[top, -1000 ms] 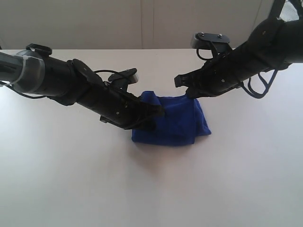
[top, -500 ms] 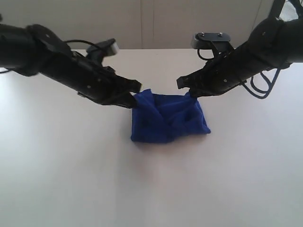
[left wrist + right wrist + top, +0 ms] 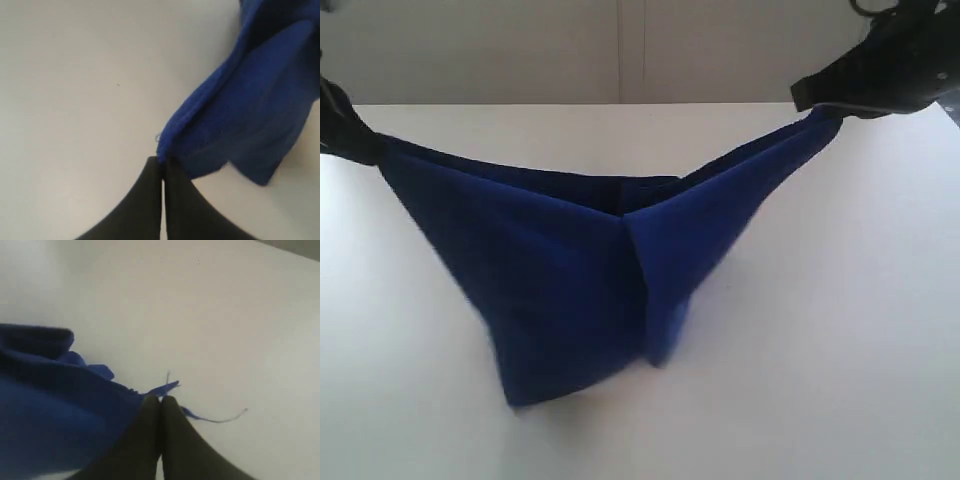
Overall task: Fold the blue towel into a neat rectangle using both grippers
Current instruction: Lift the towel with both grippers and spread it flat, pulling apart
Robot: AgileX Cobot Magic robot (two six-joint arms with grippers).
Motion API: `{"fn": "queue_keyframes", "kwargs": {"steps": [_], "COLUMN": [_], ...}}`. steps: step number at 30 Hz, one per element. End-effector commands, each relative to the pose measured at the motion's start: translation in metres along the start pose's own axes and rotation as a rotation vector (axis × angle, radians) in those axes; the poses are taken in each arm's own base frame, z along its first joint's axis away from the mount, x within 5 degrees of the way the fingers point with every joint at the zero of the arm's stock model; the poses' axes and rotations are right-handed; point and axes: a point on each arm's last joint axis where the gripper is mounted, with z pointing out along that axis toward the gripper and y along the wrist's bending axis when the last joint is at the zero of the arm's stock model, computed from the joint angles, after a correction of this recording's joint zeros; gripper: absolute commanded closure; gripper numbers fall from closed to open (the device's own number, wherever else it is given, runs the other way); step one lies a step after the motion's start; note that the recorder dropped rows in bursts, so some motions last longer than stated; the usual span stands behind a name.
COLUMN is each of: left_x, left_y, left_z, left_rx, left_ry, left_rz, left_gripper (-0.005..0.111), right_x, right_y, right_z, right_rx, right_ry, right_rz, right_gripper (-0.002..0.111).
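Note:
The blue towel (image 3: 550, 270) hangs stretched between the two grippers above the white table (image 3: 840, 330), sagging in the middle with a fold near its centre. My left gripper (image 3: 360, 150) sits at the far left edge of the exterior view, shut on one towel corner (image 3: 172, 145). My right gripper (image 3: 820, 108) is at the upper right, shut on the opposite corner (image 3: 162, 389), where loose threads stick out. In both wrist views the black fingertips (image 3: 161, 165) (image 3: 160, 401) are pressed together on the cloth. No white label is visible.
The white tabletop (image 3: 75, 100) lies under the towel on all sides. A pale wall (image 3: 620, 50) runs behind the table's far edge. No other objects are in view.
Both grippers have pulled apart and upward, drawing the crumpled towel out from a small heap into a wide hanging span. The arms have mostly left the exterior view.

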Motion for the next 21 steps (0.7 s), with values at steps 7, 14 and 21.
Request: {"fn": "queue_keyframes", "kwargs": {"steps": [7, 14, 21], "left_x": [0.049, 0.094, 0.115], "left_y": [-0.047, -0.086, -0.106], "left_z": [-0.109, -0.162, -0.184], "left_rx": [-0.2, -0.272, -0.309], "left_ry": [-0.005, -0.087, -0.206], "left_rz": [-0.044, -0.1, -0.154], "left_gripper": [0.107, 0.107, 0.107], "right_x": [0.035, 0.086, 0.105], "right_y": [0.017, 0.036, 0.041], "right_z": [-0.143, -0.223, -0.252], "right_rx": [0.067, 0.067, 0.094], "right_ry": [-0.068, -0.139, -0.245], "right_rz": [-0.085, -0.036, -0.032], "right_gripper": [0.108, 0.108, 0.108]}}
